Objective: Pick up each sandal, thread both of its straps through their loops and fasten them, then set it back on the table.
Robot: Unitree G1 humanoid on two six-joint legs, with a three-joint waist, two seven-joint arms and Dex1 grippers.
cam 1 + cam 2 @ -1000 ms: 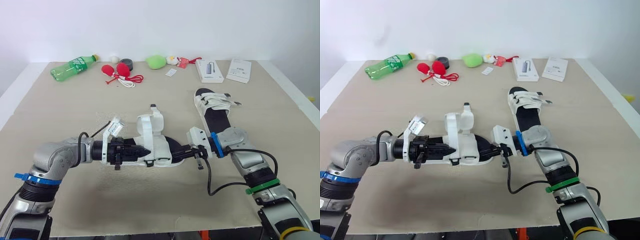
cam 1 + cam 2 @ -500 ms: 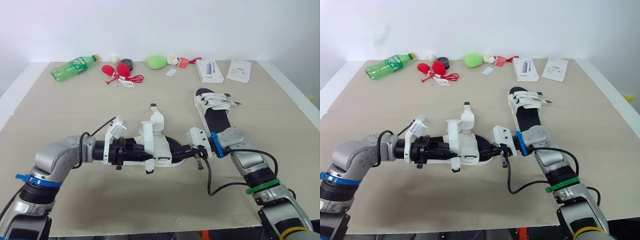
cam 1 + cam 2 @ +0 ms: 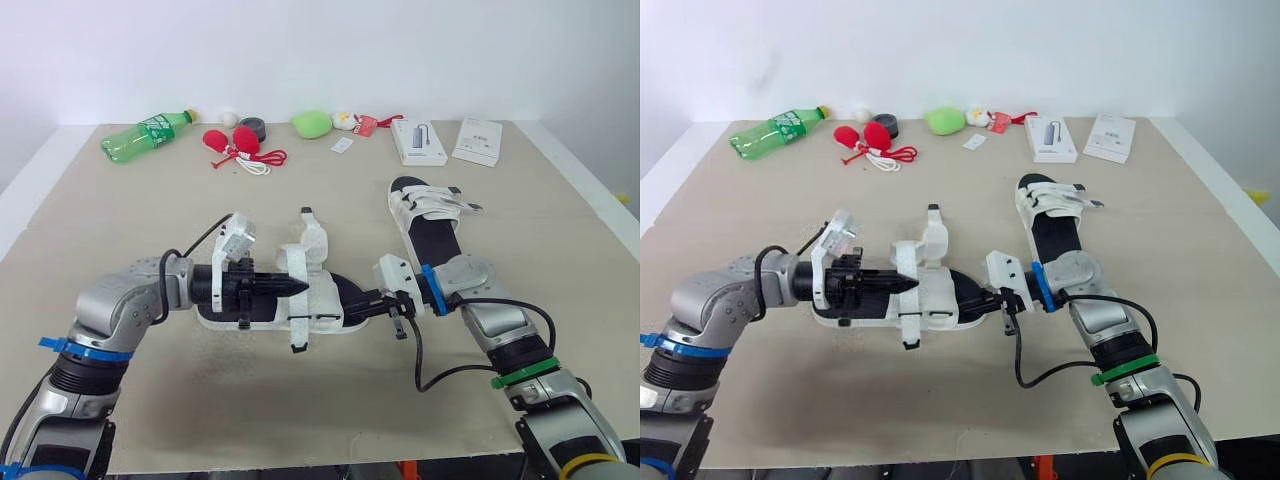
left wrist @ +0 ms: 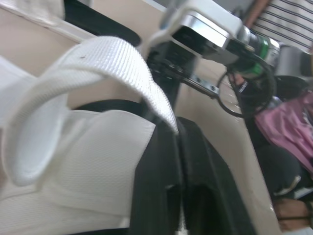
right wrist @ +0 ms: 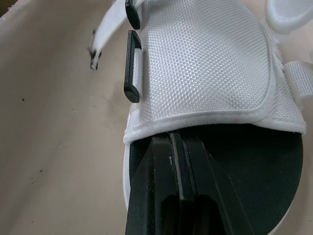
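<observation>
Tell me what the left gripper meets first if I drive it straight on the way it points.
The white strap of the near sandal: the left gripper has its tip right at it, seemingly touching. Depth is hard to judge, but nothing lies between them.

Hidden tips and cut-off edges

The left gripper (image 3: 297,287) has its tips pressed together at the looped strap (image 4: 112,58) of the sandal (image 3: 325,300), and the blurred left wrist view does not show where they end. The right gripper (image 5: 173,142) reaches the edge of the white upper (image 5: 205,63), which covers the footbed beyond. The second sandal (image 3: 425,215) has its heel end behind the right arm. A person (image 4: 283,22) in stripes is cut off at the edge. A pink thing (image 4: 293,132) nearby is too blurred to name.
</observation>
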